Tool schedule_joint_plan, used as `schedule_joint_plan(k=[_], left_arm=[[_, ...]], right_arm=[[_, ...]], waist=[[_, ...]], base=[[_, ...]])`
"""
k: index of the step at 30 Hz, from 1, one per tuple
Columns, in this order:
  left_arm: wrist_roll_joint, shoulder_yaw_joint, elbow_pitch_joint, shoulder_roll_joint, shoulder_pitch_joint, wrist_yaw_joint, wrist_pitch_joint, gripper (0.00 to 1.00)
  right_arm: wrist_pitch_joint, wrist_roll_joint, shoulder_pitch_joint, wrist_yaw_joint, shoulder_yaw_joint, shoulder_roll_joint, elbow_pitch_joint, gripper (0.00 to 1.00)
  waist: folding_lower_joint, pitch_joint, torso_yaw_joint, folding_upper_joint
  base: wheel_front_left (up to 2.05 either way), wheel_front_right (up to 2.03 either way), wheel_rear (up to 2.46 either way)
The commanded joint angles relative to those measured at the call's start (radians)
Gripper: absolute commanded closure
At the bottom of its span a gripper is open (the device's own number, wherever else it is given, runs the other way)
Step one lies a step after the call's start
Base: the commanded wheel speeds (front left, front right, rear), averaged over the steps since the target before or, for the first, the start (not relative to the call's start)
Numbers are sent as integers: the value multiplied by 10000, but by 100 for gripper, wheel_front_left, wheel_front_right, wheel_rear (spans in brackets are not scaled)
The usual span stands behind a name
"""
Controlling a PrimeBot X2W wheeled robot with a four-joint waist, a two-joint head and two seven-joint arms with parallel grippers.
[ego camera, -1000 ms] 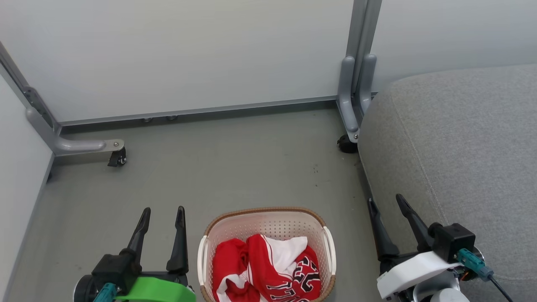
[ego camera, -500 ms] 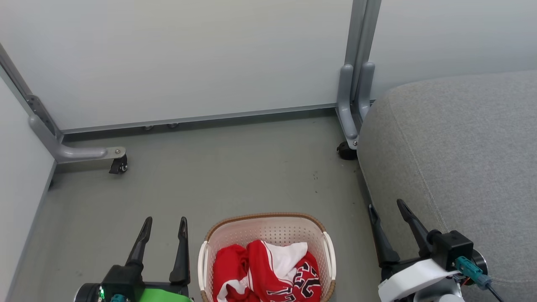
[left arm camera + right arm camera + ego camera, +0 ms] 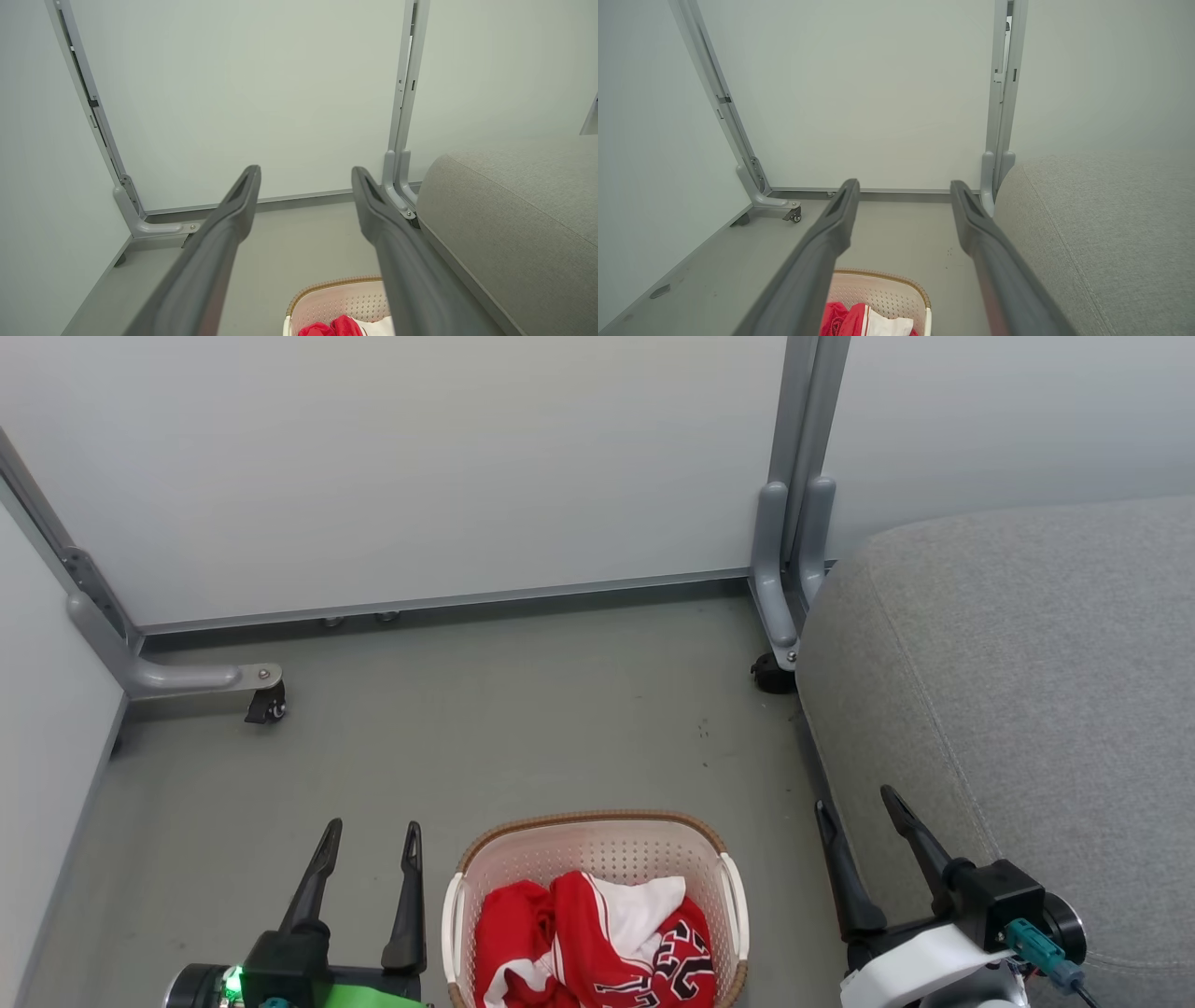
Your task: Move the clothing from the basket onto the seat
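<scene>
Red clothing (image 3: 597, 943) with white trim and black numerals lies crumpled in the cream basket (image 3: 597, 835) on the floor at the bottom centre of the head view. The large grey seat (image 3: 1027, 691) fills the right side. My left gripper (image 3: 371, 835) stands open left of the basket, holding nothing. Open too, my right gripper (image 3: 854, 803) hovers at the seat's edge. The left wrist view shows the basket (image 3: 336, 298), a bit of the clothing (image 3: 334, 326) and the seat (image 3: 514, 219). The right wrist view shows the basket (image 3: 887, 289), the clothing (image 3: 859, 322) and the seat (image 3: 1101, 233).
Pale partition panels (image 3: 420, 467) close off the back and left. Their grey metal feet with castors stand on the floor at the left (image 3: 266, 705) and beside the seat (image 3: 773, 672). Grey floor (image 3: 513, 709) lies beyond the basket.
The whole head view has shifted, so the basket and panels sit a little lower in the picture. Both grippers stay open and hold their places beside the basket.
</scene>
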Motion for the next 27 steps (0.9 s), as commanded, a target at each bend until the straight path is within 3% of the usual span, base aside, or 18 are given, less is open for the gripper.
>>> schedule_joint_plan(k=[1, 16, 27], left_arm=[[110, 15, 0, 64, 133, -30, -4, 0], [-58, -46, 73, 64, 161, -76, -2, 0], [47, -512, 779, 59, -1009, -301, 0, 0]], right_arm=[[-34, 68, 79, 4, 3, -34, -5, 0], [-34, 359, 53, 2, 4, -34, -19, 0], [-34, 231, -455, 2, -1032, -35, 52, 0]], waist=[[0, 4, 19, -1], [0, 164, 84, -1], [0, 1509, -144, -1]], base=[[0, 0, 0], [0, 0, 0], [0, 0, 0]])
